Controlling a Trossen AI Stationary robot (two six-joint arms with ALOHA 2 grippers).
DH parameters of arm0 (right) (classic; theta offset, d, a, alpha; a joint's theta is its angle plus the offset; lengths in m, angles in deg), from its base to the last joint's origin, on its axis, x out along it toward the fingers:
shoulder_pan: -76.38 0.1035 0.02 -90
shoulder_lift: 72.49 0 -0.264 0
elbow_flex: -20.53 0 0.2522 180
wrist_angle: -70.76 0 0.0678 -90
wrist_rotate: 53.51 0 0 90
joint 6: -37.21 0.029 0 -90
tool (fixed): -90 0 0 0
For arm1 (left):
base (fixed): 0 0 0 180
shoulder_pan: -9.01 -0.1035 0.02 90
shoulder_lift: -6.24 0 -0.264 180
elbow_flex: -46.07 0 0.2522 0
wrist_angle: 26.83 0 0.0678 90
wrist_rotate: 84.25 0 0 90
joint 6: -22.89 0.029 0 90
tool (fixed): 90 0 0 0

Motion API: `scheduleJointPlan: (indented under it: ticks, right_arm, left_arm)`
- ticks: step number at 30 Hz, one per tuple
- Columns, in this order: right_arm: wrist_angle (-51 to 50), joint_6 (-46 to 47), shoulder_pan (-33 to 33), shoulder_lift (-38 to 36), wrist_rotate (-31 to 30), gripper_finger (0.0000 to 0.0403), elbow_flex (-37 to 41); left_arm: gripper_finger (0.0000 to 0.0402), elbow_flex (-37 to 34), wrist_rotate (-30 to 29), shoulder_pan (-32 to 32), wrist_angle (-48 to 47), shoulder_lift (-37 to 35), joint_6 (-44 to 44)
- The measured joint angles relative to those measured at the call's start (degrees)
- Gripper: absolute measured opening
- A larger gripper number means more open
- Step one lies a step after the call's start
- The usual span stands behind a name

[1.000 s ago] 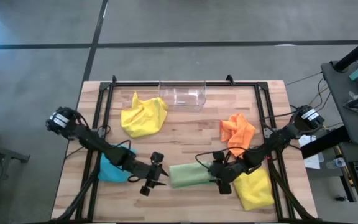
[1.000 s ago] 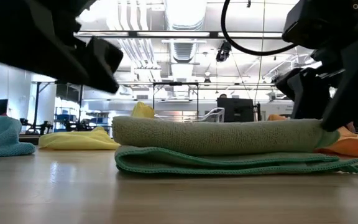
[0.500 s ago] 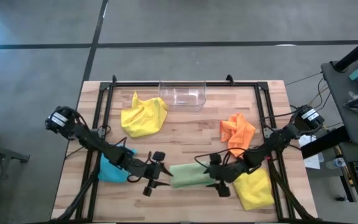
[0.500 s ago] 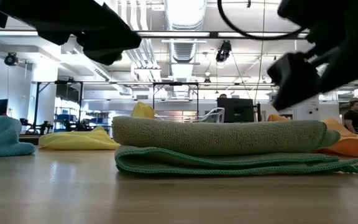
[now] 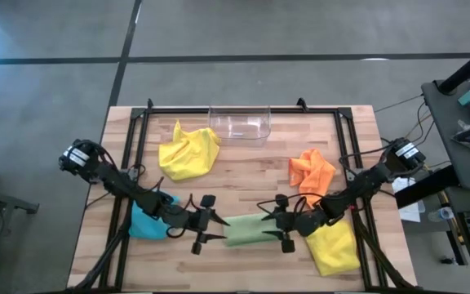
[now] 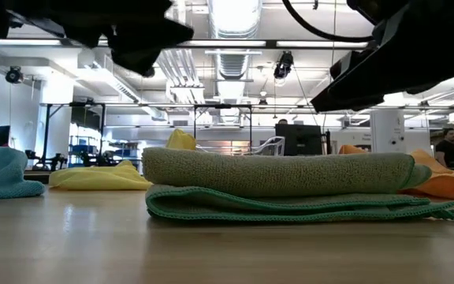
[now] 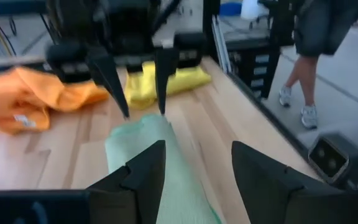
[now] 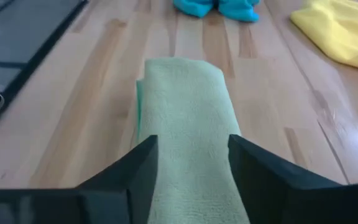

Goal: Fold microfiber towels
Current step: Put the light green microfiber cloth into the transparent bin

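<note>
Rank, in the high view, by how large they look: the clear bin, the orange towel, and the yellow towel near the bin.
1. yellow towel, the widest patch.
2. clear bin and orange towel: these look nearly alike, so I will not rank them. The bin's transparent walls make its outline hard to judge.

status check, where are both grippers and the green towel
Left gripper and right gripper open, one at each end of the folded green towel, above it. Nothing in the way.
</note>
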Motion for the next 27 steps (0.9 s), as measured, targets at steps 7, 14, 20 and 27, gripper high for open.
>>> scheduleJointPlan:
  ticks: [7,14,20,27]
  right_arm:
    - [1.64,1.15,-0.01,0.27,-0.15,0.0119,1.26]
    - [1.62,3.1,-0.37,0.39,-0.28,0.0125,1.26]
    - [2.53,3.13,-0.35,1.37,-5.41,0.0141,1.26]
    - [4.7,3.54,-0.63,4.25,-7.65,0.0141,0.88]
  left_arm:
    - [0.0169,-0.73,-1.92,-0.57,-0.14,-0.88,-1.69]
    - [0.0169,-0.73,-1.95,-0.76,-0.37,-0.67,-3.08]
    - [0.0169,0.66,-3.19,-4.36,-0.09,-3.32,1.2]
    - [0.0169,0.12,-1.29,-7.94,-0.39,-5.76,1.69]
